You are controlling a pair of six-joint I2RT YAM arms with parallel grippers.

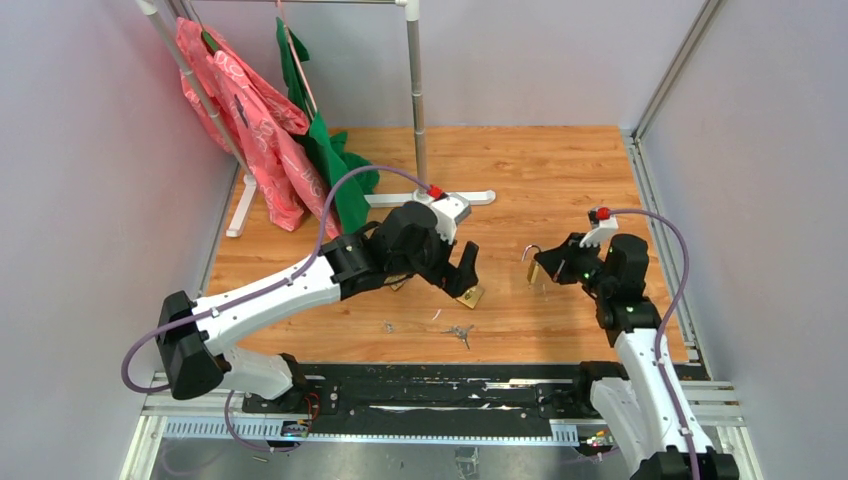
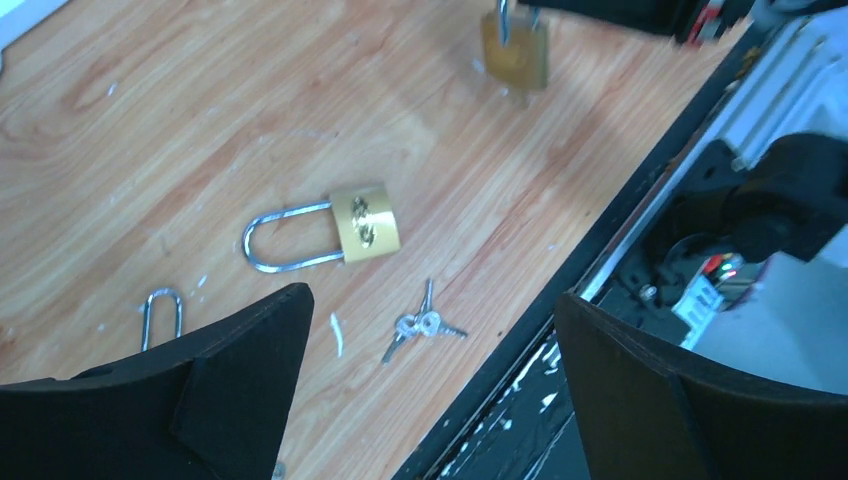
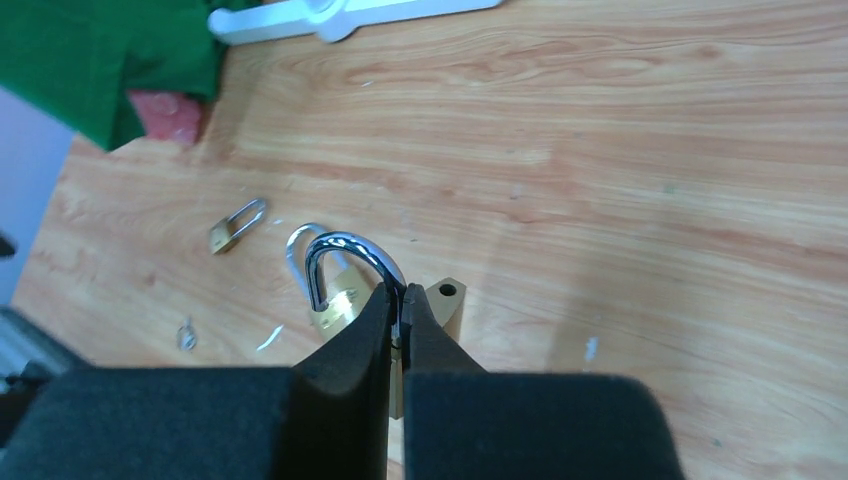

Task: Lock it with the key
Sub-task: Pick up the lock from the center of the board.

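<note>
Over on the right side of the bench [image 1: 560, 170], the right tool [image 3: 398, 318] is clamping down tight on one leg of the shackle of a brass padlock [image 3: 444, 303]. That shackle is sitting popped open, with its free end swung clear of the hole in the body. From the top view the lock is looking lifted off the wood, though I can't say for sure.

Near the middle, the left tool [image 2: 432, 305] is hovering with its fingers spread wide, gripping nothing. Below it a second padlock [image 2: 365, 222] is lying flat on the wood. The bunch of keys [image 2: 420, 326] is lying loose just beside that lock on the near-edge side, not touching it, and is showing up between the two fingers in the left wrist view. A small padlock [image 3: 238, 225] is lying a bit further off to the left.

At the back, a pink garment [image 1: 250, 120] and a green garment [image 1: 325, 150] are hanging on a rack [image 1: 415, 90].
</note>
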